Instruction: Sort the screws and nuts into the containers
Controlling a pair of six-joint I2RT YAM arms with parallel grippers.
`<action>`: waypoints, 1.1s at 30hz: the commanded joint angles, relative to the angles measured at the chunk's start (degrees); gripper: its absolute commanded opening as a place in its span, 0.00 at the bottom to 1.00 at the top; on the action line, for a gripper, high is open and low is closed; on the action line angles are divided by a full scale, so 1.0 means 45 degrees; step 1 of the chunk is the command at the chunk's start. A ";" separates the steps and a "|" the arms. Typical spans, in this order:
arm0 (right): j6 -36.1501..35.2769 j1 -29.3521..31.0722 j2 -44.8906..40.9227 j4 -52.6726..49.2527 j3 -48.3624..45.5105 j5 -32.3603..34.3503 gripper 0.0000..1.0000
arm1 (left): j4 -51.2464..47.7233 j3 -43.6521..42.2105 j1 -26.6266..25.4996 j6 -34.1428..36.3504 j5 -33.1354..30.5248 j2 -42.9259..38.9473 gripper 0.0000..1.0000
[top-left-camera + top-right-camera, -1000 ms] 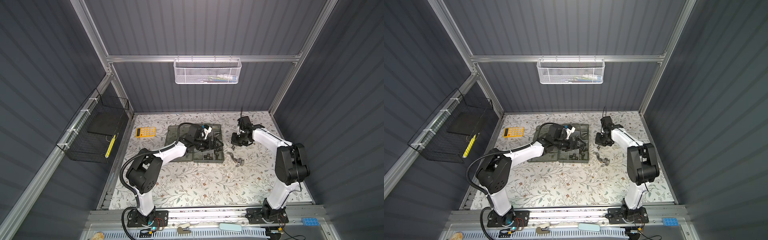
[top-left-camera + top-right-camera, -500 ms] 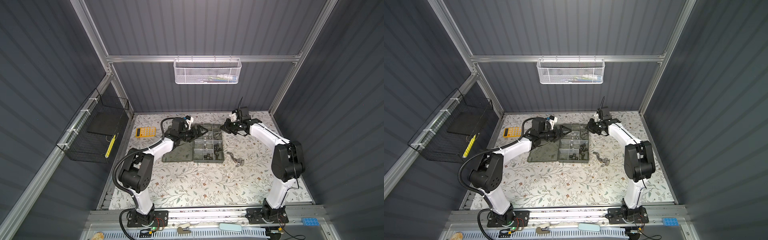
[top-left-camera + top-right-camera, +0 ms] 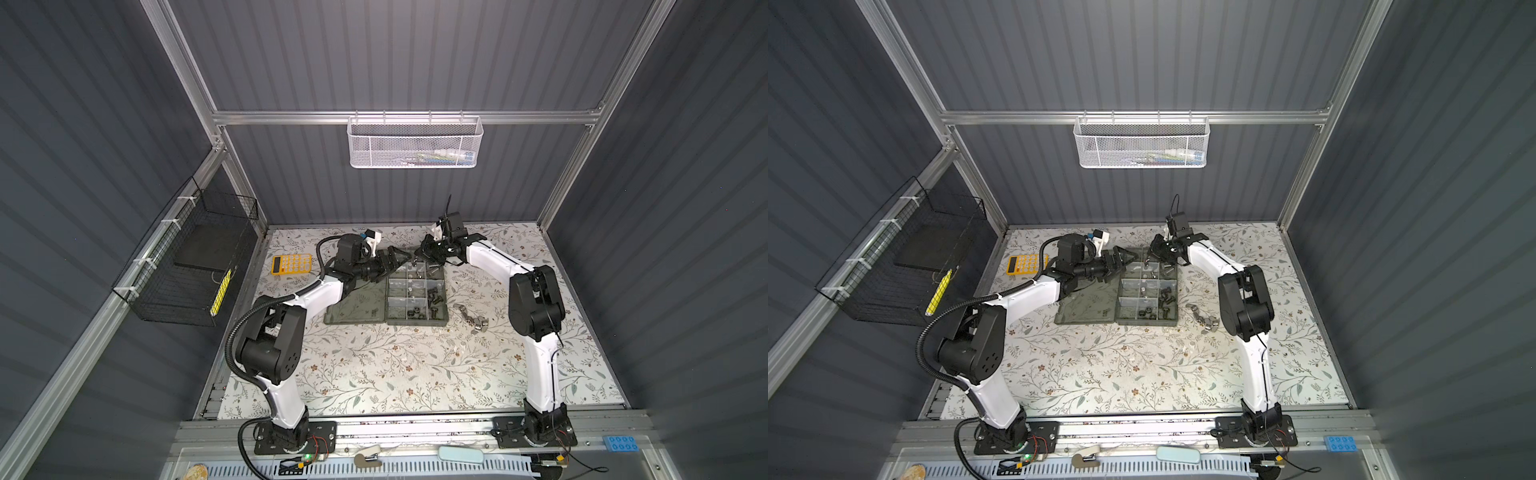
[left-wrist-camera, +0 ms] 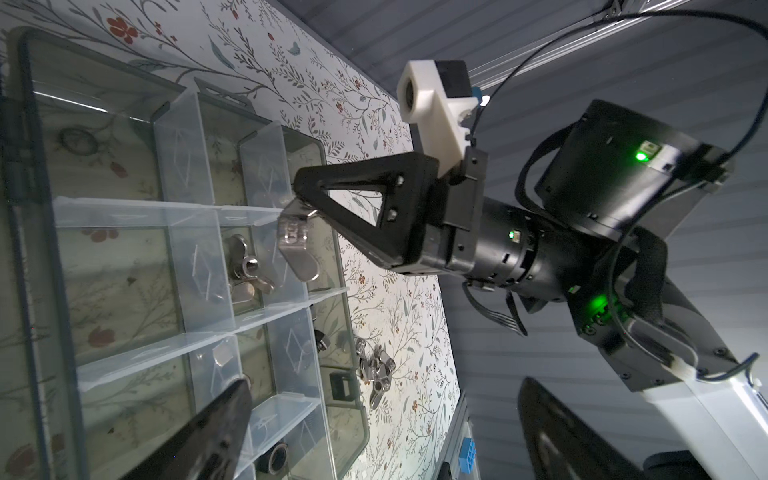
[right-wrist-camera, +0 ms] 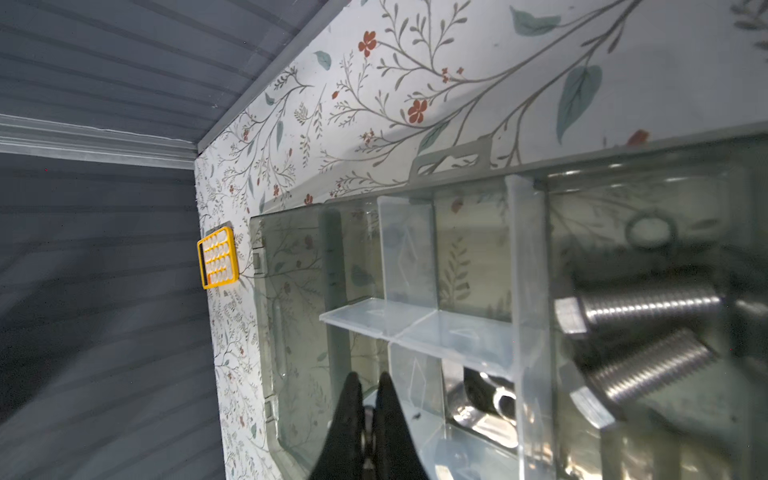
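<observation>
In a top view the organizer case [image 3: 417, 323] lies open on the floral table [image 3: 374, 374]. Both the left gripper [image 3: 404, 258] and right gripper [image 3: 419, 254] reach over its far end. Loose nuts [image 3: 473, 324] sit just right of the case.

In the left wrist view the right gripper pinches a silver wing nut [image 4: 297, 243] just above the cells [image 4: 195, 266], beside one holding another wing nut [image 4: 245, 270]. The left gripper's own fingers [image 4: 199, 440] stand wide apart.

In the right wrist view the right gripper's fingers [image 5: 351, 415] press nearly together on a bit of metal. Silver screws [image 5: 644, 307] lie in a nearby cell.
</observation>
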 commanded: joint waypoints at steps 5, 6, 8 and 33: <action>-0.0057 0.0126 0.0402 -0.0263 -0.0208 0.1169 0.04 | 0.0095 -0.0099 0.0077 -0.0046 0.0149 -0.0002 1.00; -0.0081 0.0136 0.0446 -0.0262 -0.0264 0.1145 0.06 | 0.0117 -0.0104 0.0074 -0.0065 0.0159 0.0009 1.00; -0.0120 0.0155 0.0451 -0.0248 -0.0382 0.1177 0.08 | 0.0167 -0.0124 0.0082 -0.0117 0.0153 0.0074 1.00; -0.1536 0.0216 -0.2613 -0.0964 -0.2284 0.2297 0.41 | -0.0661 0.0051 -0.0840 0.0735 -0.0244 -0.0144 1.00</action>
